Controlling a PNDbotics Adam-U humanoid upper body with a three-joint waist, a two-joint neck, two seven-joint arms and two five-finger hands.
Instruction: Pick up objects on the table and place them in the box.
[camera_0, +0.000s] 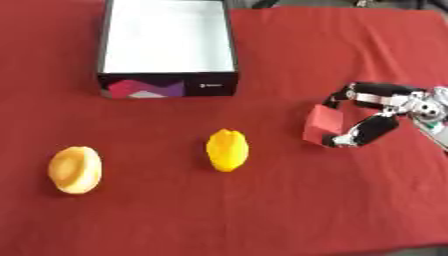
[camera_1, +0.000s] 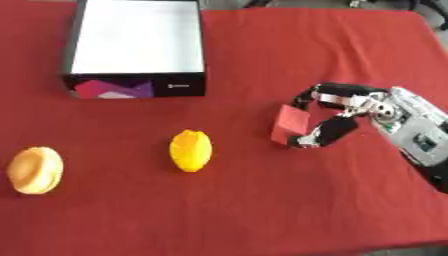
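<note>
Red block (camera_0: 324, 124), flat-faced and sharp-edged, is being pinched between the curled fingers and thumb of the right hand (camera_0: 378, 114), right of and nearer than the box (camera_0: 168, 82). It is judged light and stiff, best gripped across opposite faces. Left of the block, a ridged, waxy-looking yellow fruit (camera_0: 227, 150) is lying on the red cloth (camera_0: 262, 215); further left, a rounded tan piece (camera_0: 75, 169), possibly bread, is lying. The left hand is not being shown.

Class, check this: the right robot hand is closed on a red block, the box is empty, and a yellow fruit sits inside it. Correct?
Not quite. The yellow fruit lies on the red tablecloth, outside the empty box, as the left eye view shows. The right robot hand does hold the red block.
</note>
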